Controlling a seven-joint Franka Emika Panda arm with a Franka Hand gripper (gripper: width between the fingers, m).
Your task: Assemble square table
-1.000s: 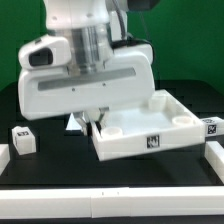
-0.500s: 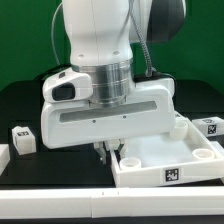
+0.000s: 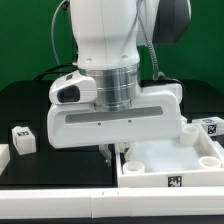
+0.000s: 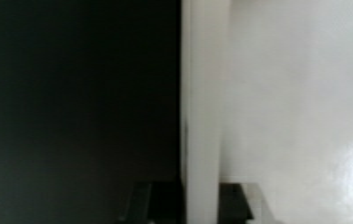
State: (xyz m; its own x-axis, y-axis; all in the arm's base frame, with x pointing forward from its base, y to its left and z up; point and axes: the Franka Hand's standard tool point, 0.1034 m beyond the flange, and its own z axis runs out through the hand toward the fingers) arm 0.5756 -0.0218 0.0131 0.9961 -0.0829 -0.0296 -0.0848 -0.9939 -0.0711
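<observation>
in the exterior view the gripper (image 3: 113,153) is seen hanging straight down from the panda arm (image 3: 105,45), its wide white body hiding much of the scene behind it. the claw is pressed together on a thin upright wall of the square table slab (image 3: 145,178), partway along the slab's side nearest the exterior view's left. the wrist view confirms it: a pale vertical edge of the slab is pinched between the two dark fingertips (image 4: 155,198), with black table surface on one side and white plastic on the other.

the slab is found low at the exterior view's right, lying flat on the black table (image 3: 25,100), with part of it cut off by the frame. a round corner hole (image 3: 132,168) is visible just beside the gripper, and a black-and-white tag (image 3: 176,181) is carried on the slab's near wall.

a tagged leg (image 3: 20,138) is seen lying on the table at the exterior view's left, well apart from the slab. a second tagged leg (image 3: 211,126) is seen at the exterior view's right edge, just behind the slab; whether they touch cannot be told.
</observation>
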